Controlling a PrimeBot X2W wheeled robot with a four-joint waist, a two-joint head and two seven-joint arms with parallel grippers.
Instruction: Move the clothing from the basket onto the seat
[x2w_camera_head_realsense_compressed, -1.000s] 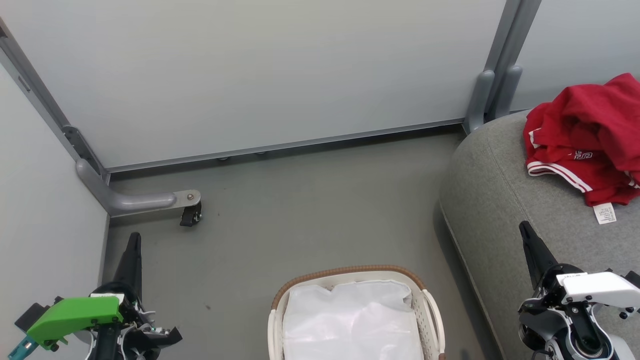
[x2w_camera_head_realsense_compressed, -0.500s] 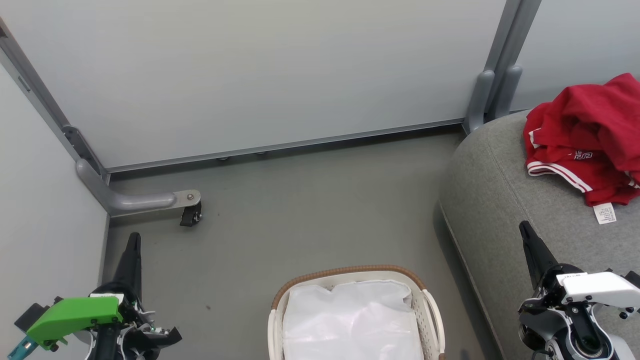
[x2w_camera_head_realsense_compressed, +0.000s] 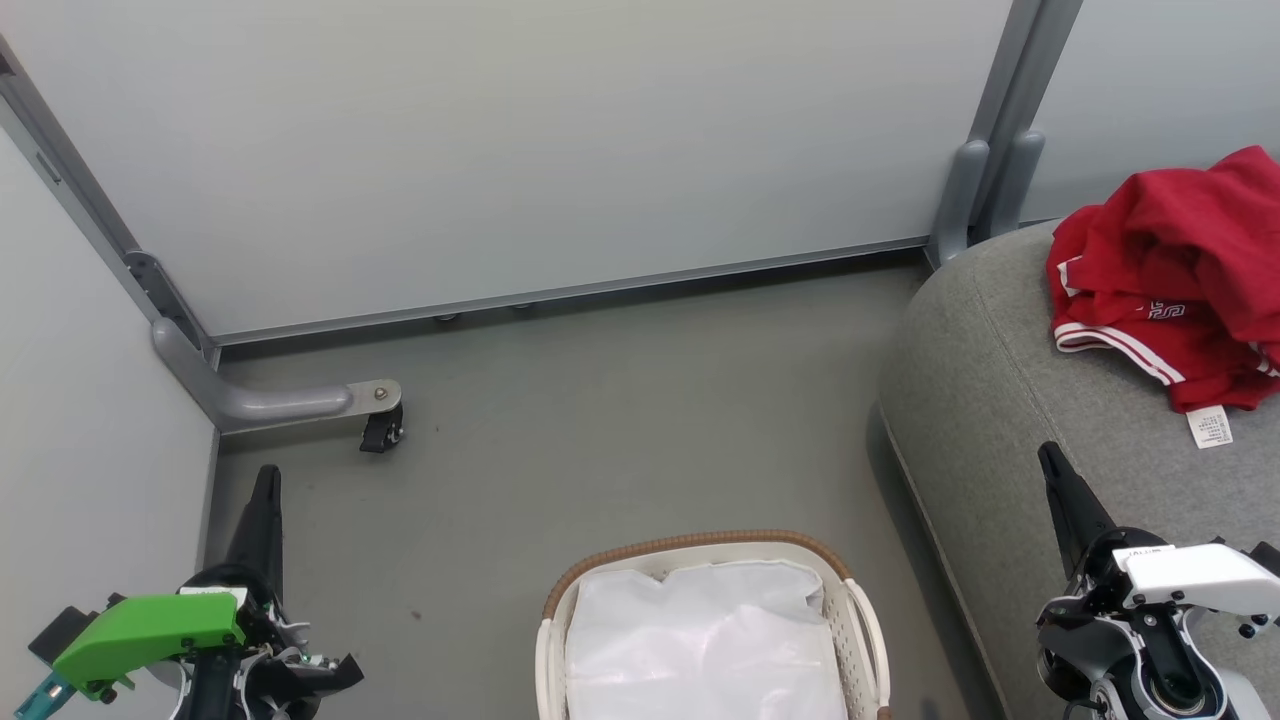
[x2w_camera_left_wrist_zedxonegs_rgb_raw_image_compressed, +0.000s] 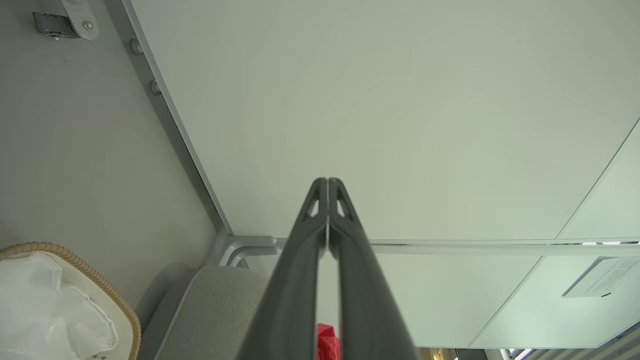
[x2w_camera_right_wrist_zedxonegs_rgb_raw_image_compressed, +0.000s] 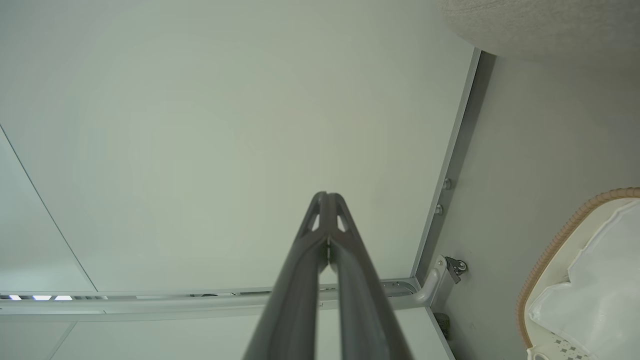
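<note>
**A:** Where is the soft red clothing (x2w_camera_head_realsense_compressed: 1170, 270) with the white striped trim?

**B:** It is heaped on the large grey woven-fabric seat (x2w_camera_head_realsense_compressed: 1000, 400), at the head view's upper right. Its small white tag (x2w_camera_head_realsense_compressed: 1210, 427) lies on the cushion. The left wrist view catches a sliver of red low between its fingers, next to the seat's rounded edge.

**A:** And the small oval white plastic basket (x2w_camera_head_realsense_compressed: 700, 545) with the brown woven rim?

**B:** It stands on the smooth grey floor (x2w_camera_head_realsense_compressed: 600, 420), just beside the seat, with the white cloth liner (x2w_camera_head_realsense_compressed: 700, 640) showing inside. Each wrist view shows a curve of that rim at its side.

**A:** The hands?

**B:** The left hand (x2w_camera_head_realsense_compressed: 268, 480) hangs at the lower left over the floor. The right hand (x2w_camera_head_realsense_compressed: 1050, 460) is at the lower right, in front of the seat. From the head view I cannot tell their gap. The wrist views show each pair of long dark fingers (x2w_camera_left_wrist_zedxonegs_rgb_raw_image_compressed: 300, 280) pressed together at the tips, holding nothing.
</note>
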